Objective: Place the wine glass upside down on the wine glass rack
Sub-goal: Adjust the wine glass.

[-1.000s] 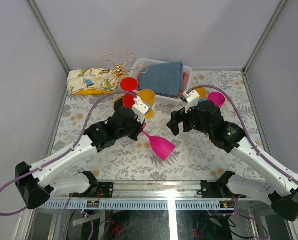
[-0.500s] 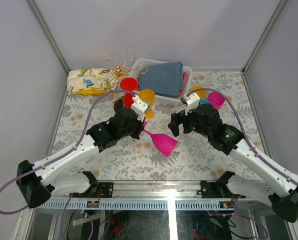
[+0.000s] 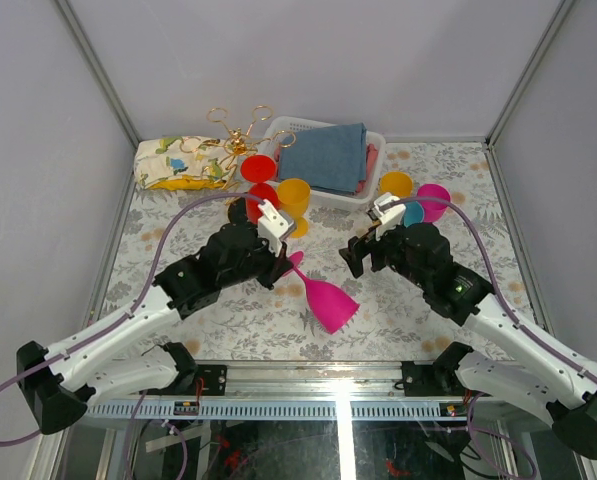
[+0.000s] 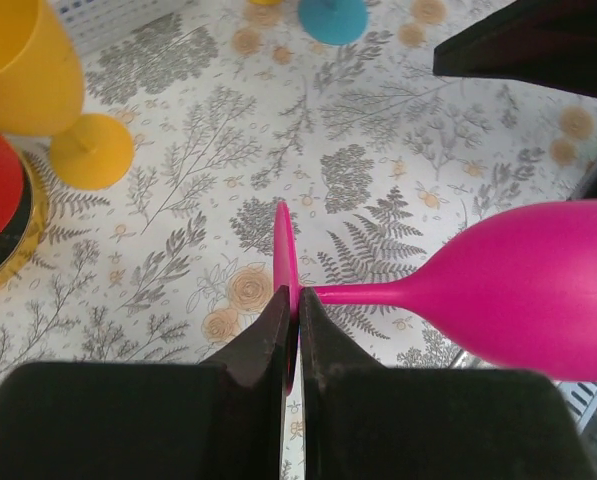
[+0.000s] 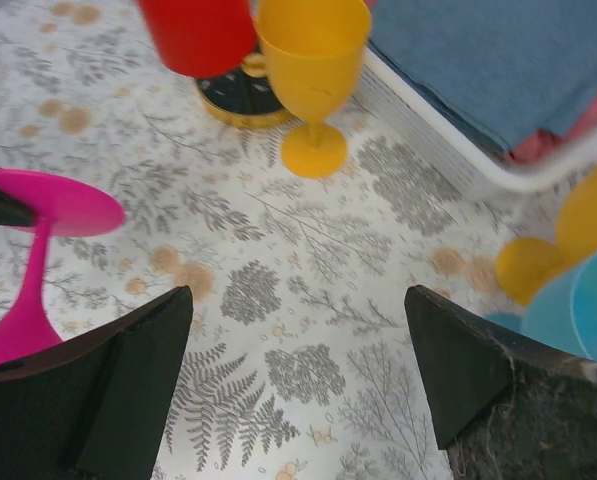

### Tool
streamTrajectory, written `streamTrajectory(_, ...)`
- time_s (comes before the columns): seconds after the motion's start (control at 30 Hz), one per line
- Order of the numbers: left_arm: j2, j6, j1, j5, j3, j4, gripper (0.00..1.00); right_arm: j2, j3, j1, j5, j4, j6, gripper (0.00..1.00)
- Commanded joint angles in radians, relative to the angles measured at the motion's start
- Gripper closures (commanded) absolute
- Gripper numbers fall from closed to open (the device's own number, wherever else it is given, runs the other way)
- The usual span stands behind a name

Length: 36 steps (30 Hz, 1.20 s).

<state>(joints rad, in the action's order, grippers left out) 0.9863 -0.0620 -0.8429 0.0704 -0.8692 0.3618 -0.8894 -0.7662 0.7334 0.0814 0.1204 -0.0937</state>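
Note:
My left gripper [image 3: 284, 263] [image 4: 296, 298] is shut on the thin foot disc of the pink wine glass [image 3: 328, 302] [image 4: 538, 285]. The glass lies sideways above the table, with its bowl pointing to the near right. The foot and stem also show in the right wrist view as the pink wine glass [image 5: 58, 205]. The wine glass rack [image 3: 240, 126] is a gold wire stand at the back left. Its dark gold-rimmed base [image 5: 240, 100] is partly hidden by a red glass [image 3: 260, 168]. My right gripper [image 3: 354, 256] [image 5: 296, 292] hangs open and empty to the right of the glass.
A yellow glass [image 3: 293, 194] stands upright next to the rack's base. Behind it sits a white basket [image 3: 376, 140] with a blue cloth, and a floral pouch [image 3: 176, 165] lies at the back left. Yellow [image 3: 395, 184], pink [image 3: 434, 196] and teal [image 3: 414, 213] glasses stand behind my right arm.
My left arm has drawn back slightly toward the near edge, carrying the pink glass with it. My right gripper has barely moved and stays open.

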Motion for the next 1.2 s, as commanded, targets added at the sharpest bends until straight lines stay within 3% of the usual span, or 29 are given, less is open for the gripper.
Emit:
streamTrajectory(0.0, -0.028, 0.134, -0.004, 0.139, -0.048, 0.023, 1.0, 0.029, -0.008, 0.004, -0.237, -0.141, 0.112, 0.08)
streamTrajectory(0.2, -0.105, 0.27, -0.003, 0.173, -0.064, 0.049, 1.0, 0.001, -0.041, 0.004, -0.54, -0.169, 0.2, 0.15)
streamTrajectory(0.43, -0.173, 0.409, -0.002, 0.371, -0.099, 0.092, 1.0, 0.021, -0.04, 0.008, -0.776, -0.245, 0.237, 0.18)
streamTrajectory(0.73, -0.15, 0.481, -0.002, 0.515, -0.168, 0.169, 1.0, -0.017, -0.044, 0.035, -0.83, -0.346, 0.239, 0.35)
streamTrajectory(1.0, -0.115, 0.491, -0.002, 0.544, -0.201, 0.187, 1.0, -0.088, -0.079, 0.102, -0.83, -0.358, 0.239, 0.38)
streamTrajectory(1.17, -0.107, 0.494, -0.002, 0.556, -0.206, 0.187, 1.0, -0.118, -0.09, 0.124, -0.831, -0.358, 0.241, 0.55)
